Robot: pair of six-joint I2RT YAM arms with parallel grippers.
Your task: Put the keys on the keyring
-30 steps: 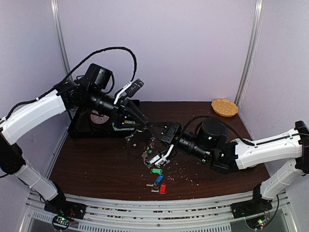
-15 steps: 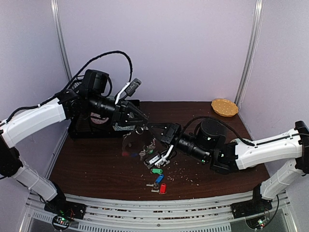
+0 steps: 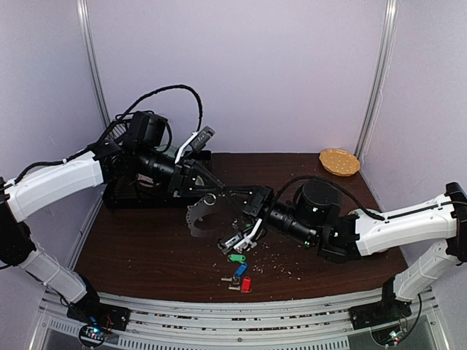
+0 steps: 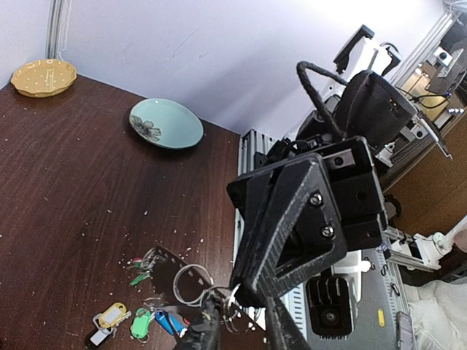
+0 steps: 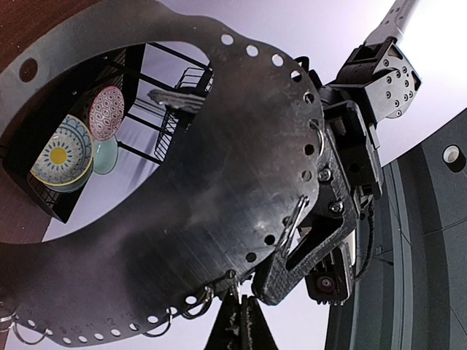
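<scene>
Hands meet above the middle of the dark worktop (image 3: 131,240): the right hand (image 3: 244,198), its fingers pressed together, pinches the edge of the keyring (image 5: 219,182), which the right wrist view shows to be a wide dark band punched with small holes, several carrying little wire loops. The left hand (image 3: 206,191) reaches in from the far left corner, fingers partly drawn together on what looks like a small silvery split ring (image 4: 191,283) at the band's rim; exactly what they clamp cannot be told from these views. The band hangs between the two hands, clear of the surface. Below it, toward the near edge, loose keys lie waiting: one with a green tag (image 3: 235,257), one with a blue tag (image 3: 239,270) and one with a red tag (image 3: 246,284), with a few more silvery keys (image 3: 232,240) clustered just under the right hand. A yellow dish (image 3: 339,161) sits at the far right corner, a black rack (image 3: 120,191) at the far left. The risk from here appears to be a tug-of-war: if either arm pulls off-line, the thin band could twist out of the right hand's narrow pinch and drop onto the loose keys, scattering them, or the small ring could slip free before any key is threaded.
</scene>
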